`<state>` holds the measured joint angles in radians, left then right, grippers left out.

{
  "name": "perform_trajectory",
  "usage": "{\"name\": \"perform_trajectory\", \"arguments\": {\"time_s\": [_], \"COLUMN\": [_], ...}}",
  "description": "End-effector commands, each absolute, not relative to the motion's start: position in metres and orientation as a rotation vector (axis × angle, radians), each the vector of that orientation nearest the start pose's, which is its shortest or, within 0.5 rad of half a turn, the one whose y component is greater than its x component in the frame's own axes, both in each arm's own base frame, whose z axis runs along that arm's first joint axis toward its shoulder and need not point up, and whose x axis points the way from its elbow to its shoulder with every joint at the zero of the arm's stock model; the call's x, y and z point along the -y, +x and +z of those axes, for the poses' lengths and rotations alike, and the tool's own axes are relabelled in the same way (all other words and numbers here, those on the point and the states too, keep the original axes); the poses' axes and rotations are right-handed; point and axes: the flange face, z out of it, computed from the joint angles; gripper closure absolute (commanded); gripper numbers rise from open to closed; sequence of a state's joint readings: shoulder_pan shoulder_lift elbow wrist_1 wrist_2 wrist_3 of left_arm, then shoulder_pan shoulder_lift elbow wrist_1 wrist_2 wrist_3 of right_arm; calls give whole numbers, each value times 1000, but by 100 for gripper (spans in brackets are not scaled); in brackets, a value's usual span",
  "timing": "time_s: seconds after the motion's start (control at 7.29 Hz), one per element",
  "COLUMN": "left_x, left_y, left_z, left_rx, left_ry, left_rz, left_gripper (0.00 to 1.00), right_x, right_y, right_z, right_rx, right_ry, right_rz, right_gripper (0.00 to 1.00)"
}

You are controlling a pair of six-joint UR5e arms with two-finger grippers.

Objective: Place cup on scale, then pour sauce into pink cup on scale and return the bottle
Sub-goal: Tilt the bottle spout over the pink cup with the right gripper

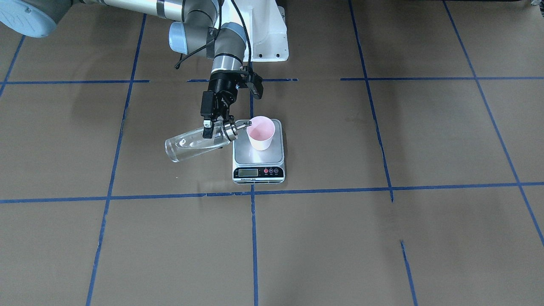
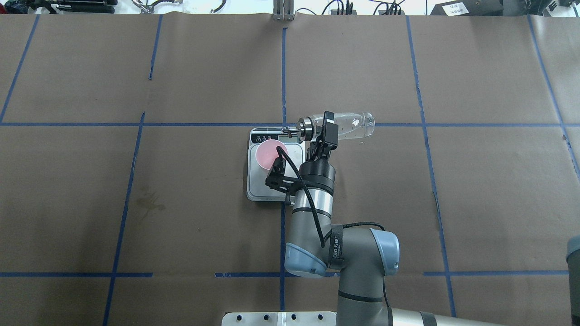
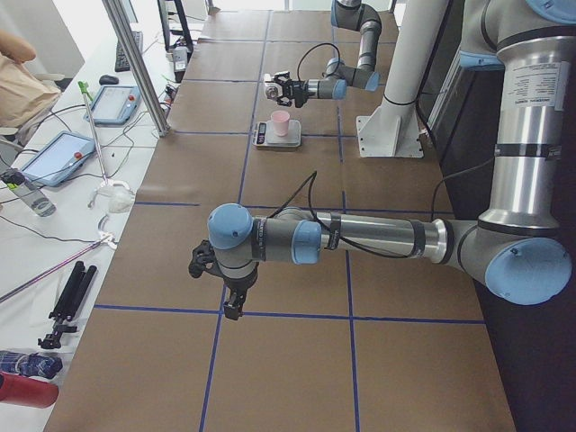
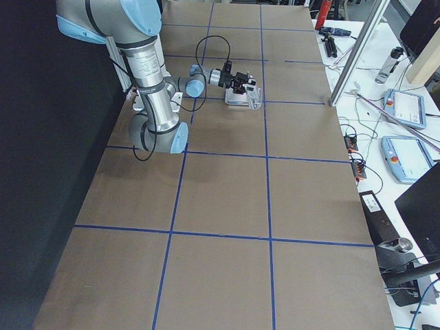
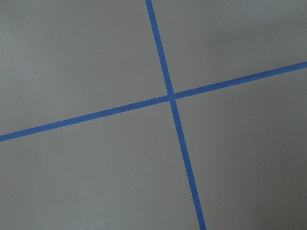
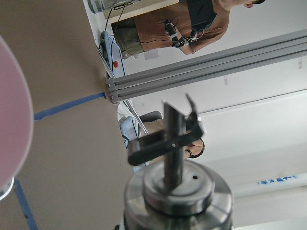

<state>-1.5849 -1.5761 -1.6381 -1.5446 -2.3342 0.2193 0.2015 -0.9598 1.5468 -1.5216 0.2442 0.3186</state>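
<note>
The pink cup (image 1: pixel 260 132) stands upright on the silver scale (image 1: pixel 258 159), near its middle. My right gripper (image 1: pixel 211 127) is shut on the clear glass bottle (image 1: pixel 191 144) just below its metal collar. The bottle lies tilted close to horizontal, with its spout (image 1: pixel 244 124) at the cup's rim. Overhead, the bottle (image 2: pixel 349 126) points left toward the cup (image 2: pixel 268 154). The sauce is too clear to make out, and I see no stream. The right wrist view shows the spout (image 6: pixel 170 139) close up, with the cup's edge (image 6: pixel 12 120) at left. My left gripper (image 3: pixel 232 306) hangs over bare table far from the scale; I cannot tell whether it is open.
Brown paper with blue tape lines (image 5: pixel 170 96) covers the table. An aluminium post (image 3: pixel 135 63) and a side bench with tablets (image 3: pixel 54 157) run along the operators' side. A person (image 6: pixel 192 19) stands beyond the table's far edge.
</note>
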Motion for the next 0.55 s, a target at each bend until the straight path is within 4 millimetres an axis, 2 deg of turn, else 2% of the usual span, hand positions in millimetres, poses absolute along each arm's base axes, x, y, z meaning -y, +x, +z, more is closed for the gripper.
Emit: {"name": "perform_trajectory", "arguments": {"time_s": [0.0, 0.27, 0.41], "left_x": [496, 497, 497], "left_y": [-71, -71, -71], "left_z": [626, 626, 627], "left_rx": [-755, -755, -755], "left_ry": [133, 136, 136], "left_rz": [212, 212, 212], "left_gripper": [0, 0, 0], "right_x": [357, 351, 350], "right_y": [-612, -614, -614], "right_z": [272, 273, 267], "right_rx": [-562, -587, -621], "right_ry": [1322, 1333, 1333], "right_rz": [-510, -524, -547], "right_gripper": [100, 100, 100]}}
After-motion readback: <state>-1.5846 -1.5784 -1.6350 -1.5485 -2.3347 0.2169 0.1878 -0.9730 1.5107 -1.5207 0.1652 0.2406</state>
